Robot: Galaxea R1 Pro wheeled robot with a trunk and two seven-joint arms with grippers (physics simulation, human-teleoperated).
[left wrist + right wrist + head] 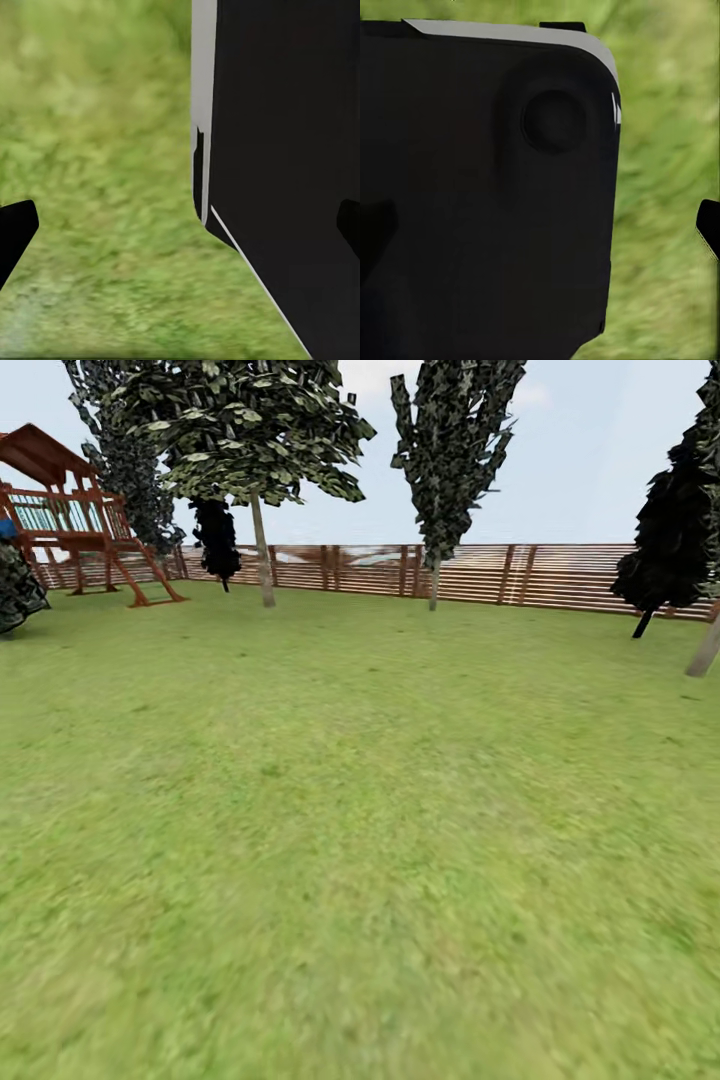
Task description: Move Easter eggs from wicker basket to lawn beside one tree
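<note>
**Open lawn ahead, eggs and basket out of sight**

I see the lawn (pixel 360 840) filling the lower frame. A pale-trunked tree (pixel 262 550) stands upper left before the slat fence (pixel 480 573), a red play set (pixel 70 520) further left. The left tool (pixel 180 225) and right tool (pixel 540 225) are both spread over grass, holding nothing, beside my dark body panel (pixel 292 150).

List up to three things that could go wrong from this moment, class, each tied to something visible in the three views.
1. The lawn stretches bare ahead, so the robot may drive on with no basket to steer toward.
2. Several trees stand along the fence; the pale-trunked tree could be confused with the dark tree.
3. A black robot panel blocks much of the left wrist view, hampering any close-up checking.
</note>
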